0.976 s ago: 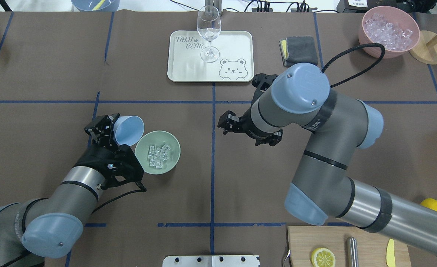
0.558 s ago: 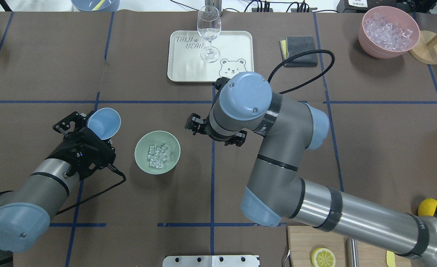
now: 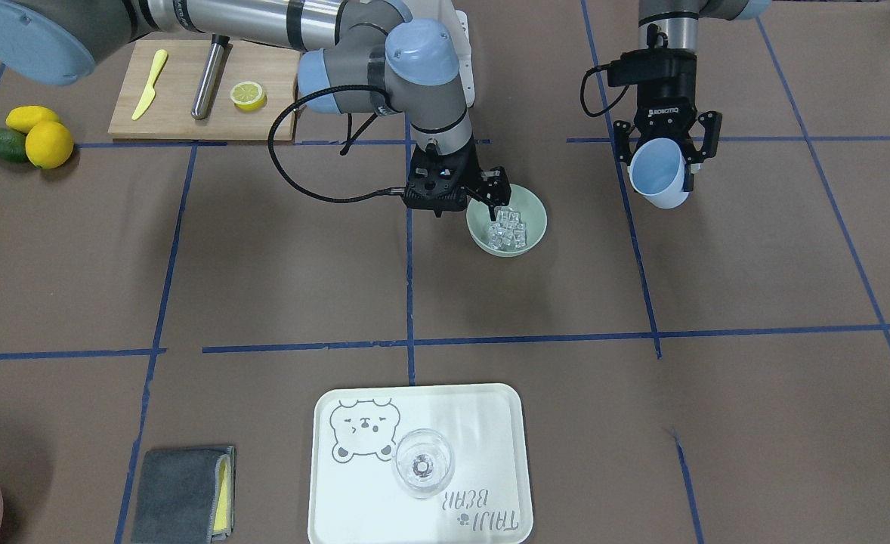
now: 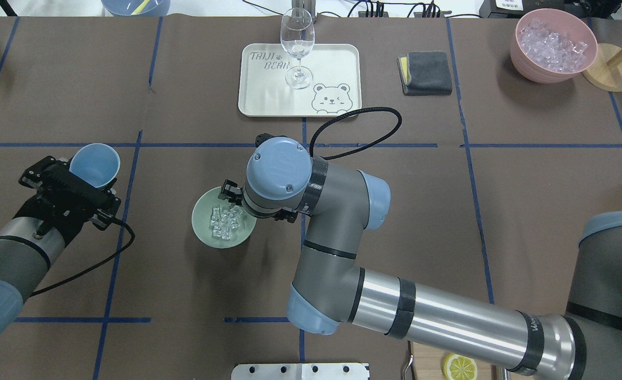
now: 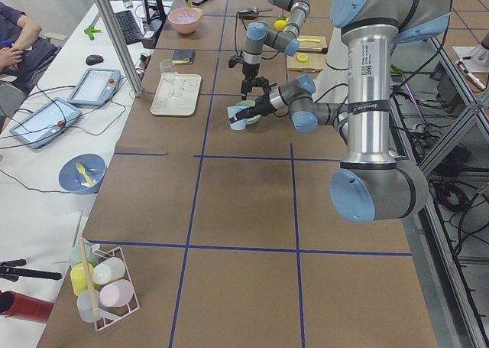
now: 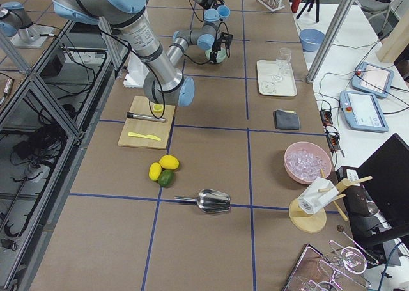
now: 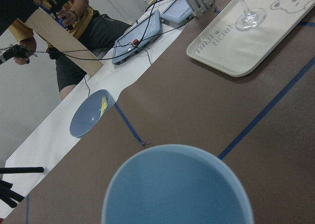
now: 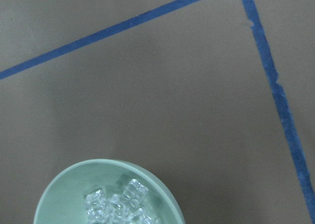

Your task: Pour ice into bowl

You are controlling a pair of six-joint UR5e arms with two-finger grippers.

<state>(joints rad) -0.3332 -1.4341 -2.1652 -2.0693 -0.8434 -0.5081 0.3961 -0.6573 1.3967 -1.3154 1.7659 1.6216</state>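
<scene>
The sage-green bowl (image 4: pixel 205 232) (image 3: pixel 529 208) stands left of the table's middle with a cluster of clear ice (image 4: pixel 224 221) (image 3: pixel 507 230) inside; both also show in the right wrist view, the bowl (image 8: pixel 74 184) and the ice (image 8: pixel 118 207). My right gripper (image 3: pixel 494 193) is open and hangs over the bowl's rim on the side towards the table's middle, mostly hidden under its wrist in the overhead view. My left gripper (image 4: pixel 90 169) (image 3: pixel 662 162) is shut on the light blue cup (image 4: pixel 95 163) (image 3: pixel 658 180), held upright and apart to the left of the bowl. The cup (image 7: pixel 177 189) looks empty.
A white tray (image 4: pixel 332 63) with a wine glass (image 4: pixel 297 47) lies at the far middle. A grey cloth (image 4: pixel 427 72) and a pink tub (image 4: pixel 522 58) of ice are at the far right. A cutting board (image 3: pixel 180 83) with a lemon half and a knife is at my near right.
My left gripper has carried the cup away from the bowl to the left and turned it upright. My right arm has swept left until its gripper hangs at the bowl.
</scene>
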